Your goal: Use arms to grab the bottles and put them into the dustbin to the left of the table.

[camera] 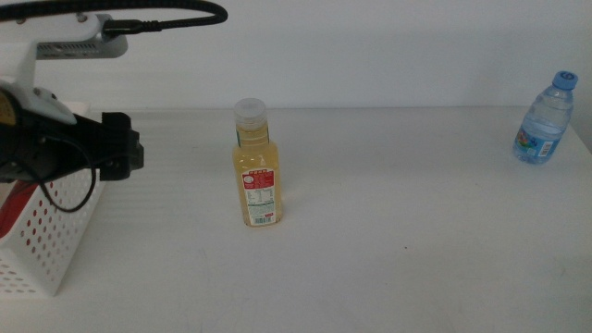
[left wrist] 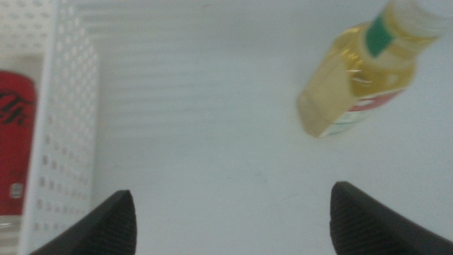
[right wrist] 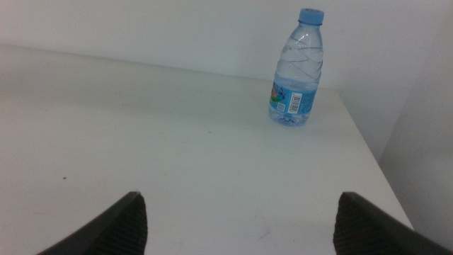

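Note:
A yellow-liquid bottle (camera: 256,171) with a white cap and red label stands upright mid-table, also visible from the left wrist (left wrist: 361,78). Far right at the back stands a small clear blue-capped water bottle (camera: 546,118), which the right wrist view (right wrist: 297,71) shows some way ahead. The white perforated dustbin (camera: 46,250) sits at the left edge, and a red can (left wrist: 14,142) lies inside it. My left gripper (camera: 120,148) hovers over the dustbin's table-side wall (left wrist: 67,127), open and empty (left wrist: 233,212). My right gripper (right wrist: 241,216), open and empty, is out of the middle view.
The white table (camera: 416,231) stretches bare between the two bottles. Its right edge runs just beyond the water bottle. A black cable (camera: 166,14) loops above the left arm.

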